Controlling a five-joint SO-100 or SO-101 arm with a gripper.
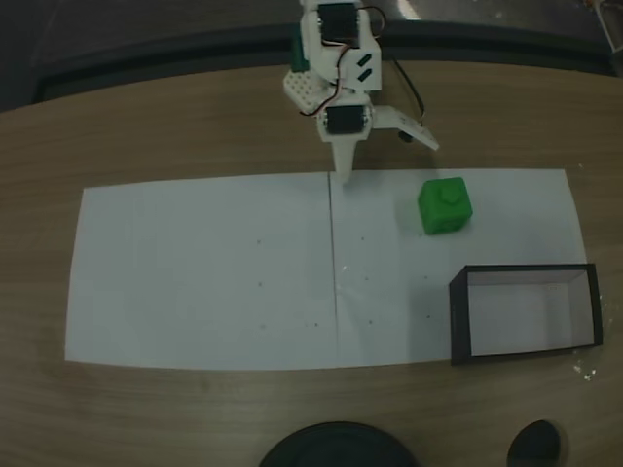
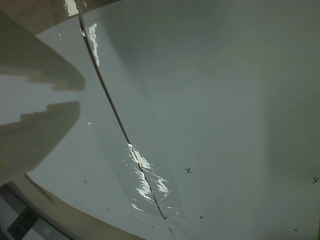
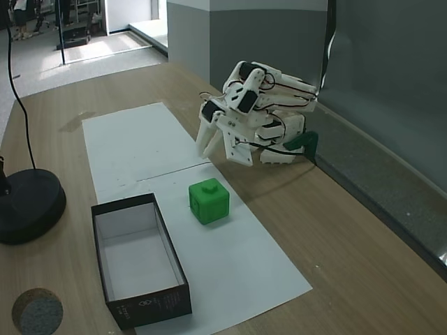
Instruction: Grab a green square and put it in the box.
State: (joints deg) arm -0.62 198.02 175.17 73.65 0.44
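The green square (image 1: 446, 204) is a small bright green cube with one stud on top, standing on white paper; it is also in another fixed view (image 3: 209, 201). The box (image 1: 459, 316), a shallow black-walled tray with a pale floor, lies a short way from the cube toward the table's front (image 3: 143, 307). My gripper (image 1: 386, 161) hangs low at the paper's far edge, left of the cube in a fixed view, open and holding nothing (image 3: 222, 159). In the wrist view its fingertips (image 2: 75, 80) come in from the left over bare paper.
Two white paper sheets (image 1: 204, 272) meet at a seam (image 2: 112, 107) on the wooden table. A round black base (image 3: 28, 206) and a small round disc (image 3: 36, 310) sit beyond the box. The white arm base (image 3: 279, 132) stands by the grey ledge.
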